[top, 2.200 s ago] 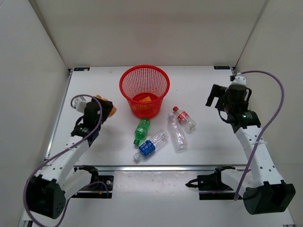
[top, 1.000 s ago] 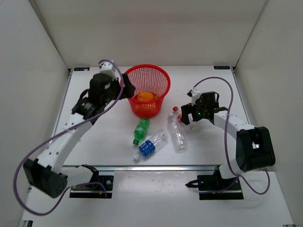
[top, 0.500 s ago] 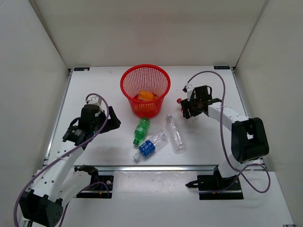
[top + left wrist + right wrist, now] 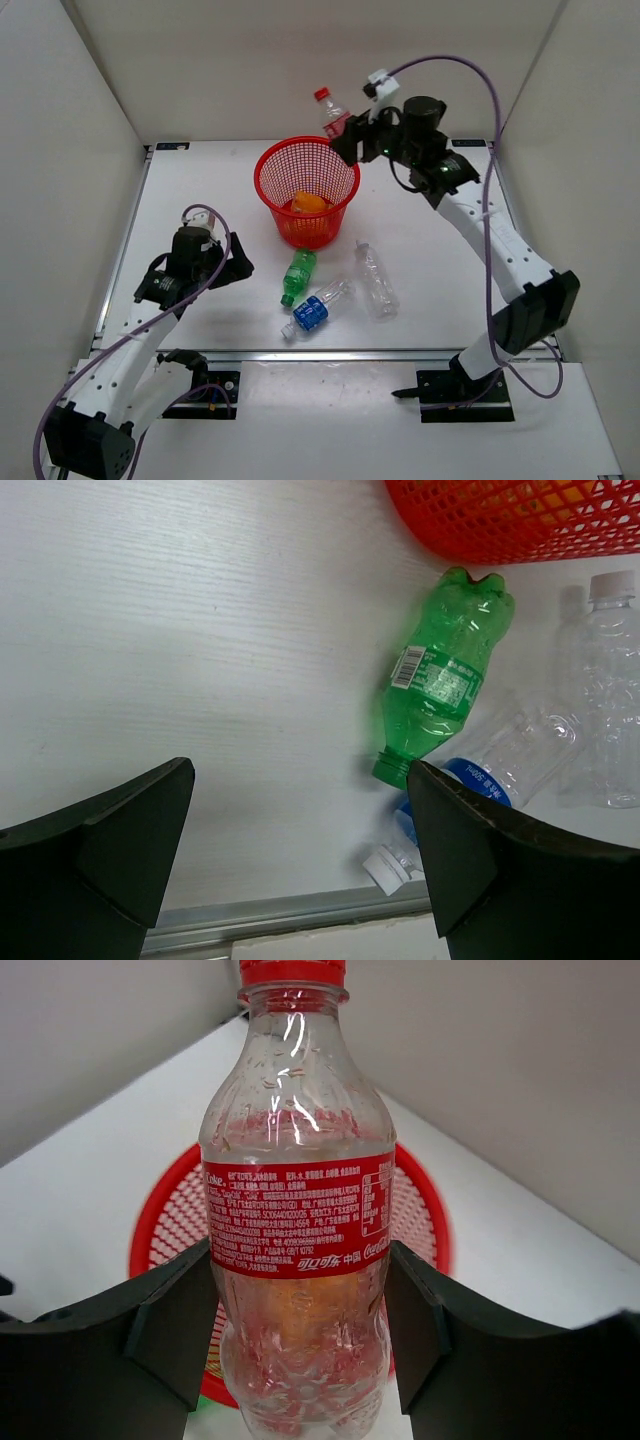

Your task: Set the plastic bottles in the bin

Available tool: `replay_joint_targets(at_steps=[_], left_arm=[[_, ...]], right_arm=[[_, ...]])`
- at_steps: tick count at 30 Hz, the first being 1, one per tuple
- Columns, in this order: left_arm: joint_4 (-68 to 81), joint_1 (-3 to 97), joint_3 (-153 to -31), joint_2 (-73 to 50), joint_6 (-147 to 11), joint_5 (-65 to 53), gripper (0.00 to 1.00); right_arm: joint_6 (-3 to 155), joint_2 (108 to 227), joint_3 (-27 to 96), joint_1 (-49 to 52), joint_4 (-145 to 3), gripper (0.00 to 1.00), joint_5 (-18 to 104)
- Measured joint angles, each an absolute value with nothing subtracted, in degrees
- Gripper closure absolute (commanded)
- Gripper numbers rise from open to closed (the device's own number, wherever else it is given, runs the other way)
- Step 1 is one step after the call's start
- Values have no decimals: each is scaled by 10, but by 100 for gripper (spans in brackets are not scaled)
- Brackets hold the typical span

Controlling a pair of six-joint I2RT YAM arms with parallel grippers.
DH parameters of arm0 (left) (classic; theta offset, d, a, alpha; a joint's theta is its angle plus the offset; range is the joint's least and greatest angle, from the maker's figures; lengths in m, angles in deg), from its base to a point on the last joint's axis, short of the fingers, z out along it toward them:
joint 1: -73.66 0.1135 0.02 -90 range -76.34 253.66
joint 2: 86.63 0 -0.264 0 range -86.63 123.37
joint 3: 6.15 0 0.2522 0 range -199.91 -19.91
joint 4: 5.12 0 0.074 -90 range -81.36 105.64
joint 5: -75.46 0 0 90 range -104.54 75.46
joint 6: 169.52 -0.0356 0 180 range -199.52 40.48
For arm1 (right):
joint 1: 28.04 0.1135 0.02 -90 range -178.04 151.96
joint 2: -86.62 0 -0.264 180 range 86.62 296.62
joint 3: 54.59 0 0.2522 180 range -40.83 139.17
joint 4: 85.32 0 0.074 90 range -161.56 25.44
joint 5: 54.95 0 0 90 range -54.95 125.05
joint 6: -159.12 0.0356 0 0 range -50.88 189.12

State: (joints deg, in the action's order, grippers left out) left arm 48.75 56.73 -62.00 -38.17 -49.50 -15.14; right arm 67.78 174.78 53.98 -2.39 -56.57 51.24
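Right end effector (image 4: pixel 348 140) pinching red-cap bottle (image 4: pixel 333 115), neck up, over far-right rim of bin (image 4: pixel 268 175); bin centre lies below, slightly left. Left end effector (image 4: pixel 300 850) spread, nearest green bottle (image 4: pixel 440 680) on counter (image 4: pixel 200 630).

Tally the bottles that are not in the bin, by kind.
Green bottle: 1
Clear bottle with blue label: 1
Plain clear bottle: 1
Clear bottle with red cap, held by the right gripper above the bin: 1
Total: 4
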Motion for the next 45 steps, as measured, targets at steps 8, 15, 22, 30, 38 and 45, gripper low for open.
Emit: replay_joint_targets(at_steps=[8, 15, 22, 30, 38, 45], left_arm=[[474, 561, -591, -403, -481, -133, 1], [450, 538, -606, -349, -501, -122, 1], [394, 476, -637, -233, -525, -119, 1], [313, 430, -665, -105, -537, -128, 2], [264, 395, -682, -9, -545, -132, 1], [234, 367, -669, 0, -551, -136, 17]], right_arm=[[707, 1898, 586, 27, -536, 10, 557], [714, 1915, 650, 24, -484, 1, 557], [767, 1725, 494, -51, -488, 0, 515], [824, 1482, 221, -263, -465, 1, 516], [831, 1372, 133, -444, -408, 0, 540], [836, 1342, 100, -458, -397, 1, 546]])
